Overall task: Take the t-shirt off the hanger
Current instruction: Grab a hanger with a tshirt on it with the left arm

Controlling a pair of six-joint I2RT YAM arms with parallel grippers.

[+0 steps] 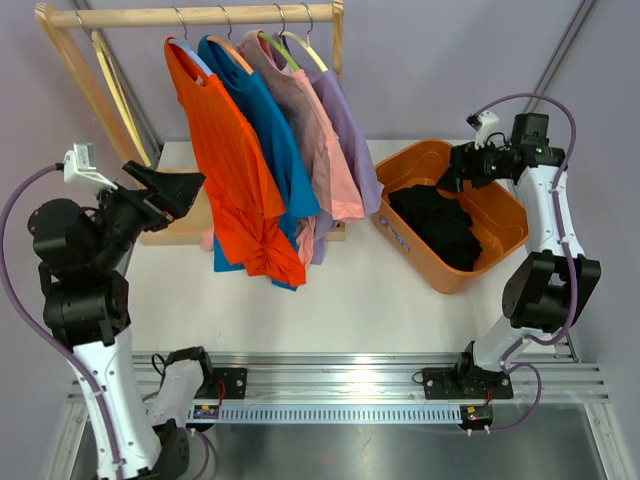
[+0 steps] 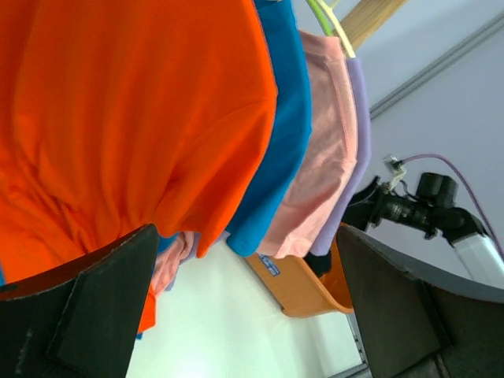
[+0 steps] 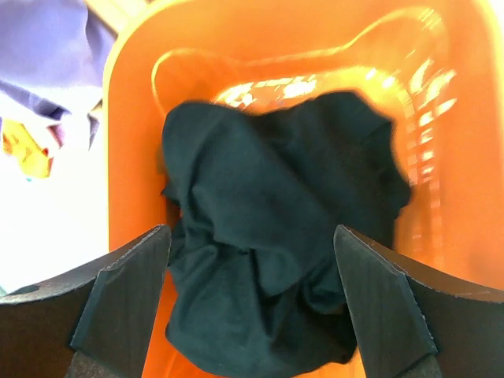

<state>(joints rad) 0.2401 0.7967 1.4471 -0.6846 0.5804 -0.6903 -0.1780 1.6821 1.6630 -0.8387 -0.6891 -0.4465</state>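
Several t-shirts hang on hangers (image 1: 300, 45) from a wooden rack: orange t-shirt (image 1: 235, 170), blue (image 1: 275, 140), pink (image 1: 320, 150) and purple (image 1: 350, 130). My left gripper (image 1: 172, 195) stands open just left of the orange t-shirt, apart from it. In the left wrist view the orange t-shirt (image 2: 134, 118) fills the upper left, and nothing lies between the fingers of the left gripper (image 2: 246, 264). A black t-shirt (image 3: 276, 236) lies crumpled in the orange bin (image 3: 130, 157). Above it hovers my right gripper (image 3: 252, 252), open and holding nothing; it also shows in the top view (image 1: 450, 172).
The orange bin (image 1: 495, 205) stands on the white table at the right. The rack's wooden base (image 1: 180, 225) lies behind my left gripper. Bare table (image 1: 350, 290) stretches between the hanging shirts and the front rail.
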